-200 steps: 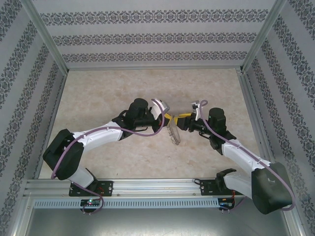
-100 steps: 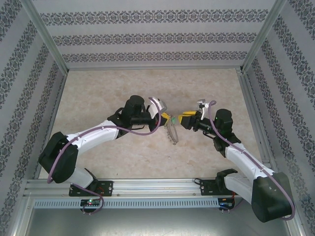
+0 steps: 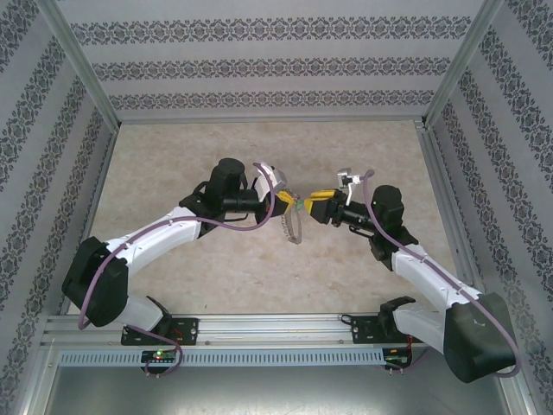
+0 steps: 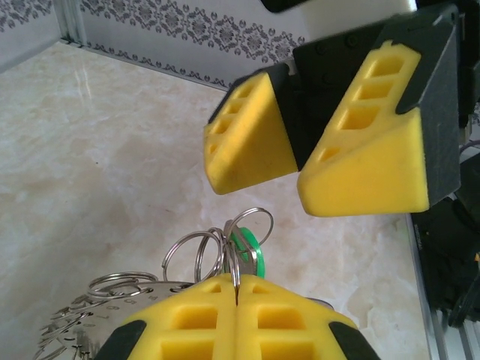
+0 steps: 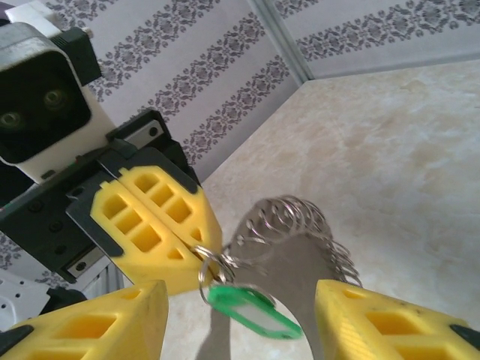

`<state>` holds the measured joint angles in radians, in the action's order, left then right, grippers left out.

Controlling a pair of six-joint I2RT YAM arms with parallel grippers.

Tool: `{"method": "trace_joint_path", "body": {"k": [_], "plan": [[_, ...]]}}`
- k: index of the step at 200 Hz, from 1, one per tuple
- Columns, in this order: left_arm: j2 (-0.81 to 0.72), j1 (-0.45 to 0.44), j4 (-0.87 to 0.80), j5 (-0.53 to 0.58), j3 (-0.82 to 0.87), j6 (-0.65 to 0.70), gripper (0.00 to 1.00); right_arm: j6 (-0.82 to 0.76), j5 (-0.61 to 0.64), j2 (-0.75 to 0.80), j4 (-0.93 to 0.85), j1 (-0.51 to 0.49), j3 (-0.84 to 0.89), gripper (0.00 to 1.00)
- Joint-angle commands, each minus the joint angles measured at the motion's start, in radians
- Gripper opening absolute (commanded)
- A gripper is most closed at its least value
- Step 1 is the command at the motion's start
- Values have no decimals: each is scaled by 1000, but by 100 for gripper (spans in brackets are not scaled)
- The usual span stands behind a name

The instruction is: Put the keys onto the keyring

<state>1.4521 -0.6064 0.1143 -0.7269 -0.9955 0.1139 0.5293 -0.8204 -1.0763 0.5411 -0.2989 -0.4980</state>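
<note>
The left gripper (image 4: 236, 307) has its yellow fingers pressed tight together. Caught in the seam between them I can see the thin edge of a bunch of small silvery split rings (image 4: 201, 255). The key (image 4: 251, 262) sits in that bunch just past the fingertips. Its bright green head is partly behind one of the loops, and I cannot make out its blade.

The keyring (image 5: 292, 208) hangs from the same bunch, close under the left fingertips. It is a large thin loop fringed with many tiny silvery bits. From my overhead camera it shows as a pale silvery strip dangling between the two arms, near the middle of the tabletop (image 3: 173, 164). I cannot tell whether its lower end touches the surface.

Facing all this from the other side, the right gripper (image 5: 240, 296) is spread apart with nothing between its fingers in contact with them. In its own wrist camera the green head lies in the gap between the two yellow fingers, clear of both. The left wrist camera shows those right fingers pointing down toward the split rings but standing apart from them.

Both arms reach inward from their bases at the near edge, and their tips nearly meet. The marbled tabletop is enclosed by patterned walls (image 3: 259, 69).
</note>
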Motion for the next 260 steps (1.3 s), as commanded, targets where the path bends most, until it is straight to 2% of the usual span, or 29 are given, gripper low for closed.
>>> {"method": "trace_joint_path", "body": {"k": [1, 19, 89, 143, 150, 160, 179, 224, 260], "plan": [[-27, 13, -7, -41, -40, 33, 0, 5, 6, -13, 44, -22, -47, 53], [-28, 14, -10, -42, -41, 35, 0, 2, 12, -34, 44, -28, -59, 50], [-33, 21, -2, -39, -37, 30, 0, -10, 18, -58, 30, -30, -40, 15], [-40, 25, 7, -38, -32, 28, 0, -13, 15, -47, 17, -29, -21, 14], [-40, 25, 4, -36, -34, 28, 0, -12, 15, -46, 17, -30, -21, 20], [-40, 25, 2, -39, -34, 29, 0, -8, 19, -42, 17, -29, -20, 34], [-42, 25, 2, -39, -32, 29, 0, -3, 21, -31, 18, -29, -25, 44], [-39, 25, 8, -40, -29, 26, 0, 0, 15, -29, 13, -39, -48, 42], [-39, 26, 12, -40, -30, 25, 0, -4, 11, -55, 12, -61, -62, 35]]}}
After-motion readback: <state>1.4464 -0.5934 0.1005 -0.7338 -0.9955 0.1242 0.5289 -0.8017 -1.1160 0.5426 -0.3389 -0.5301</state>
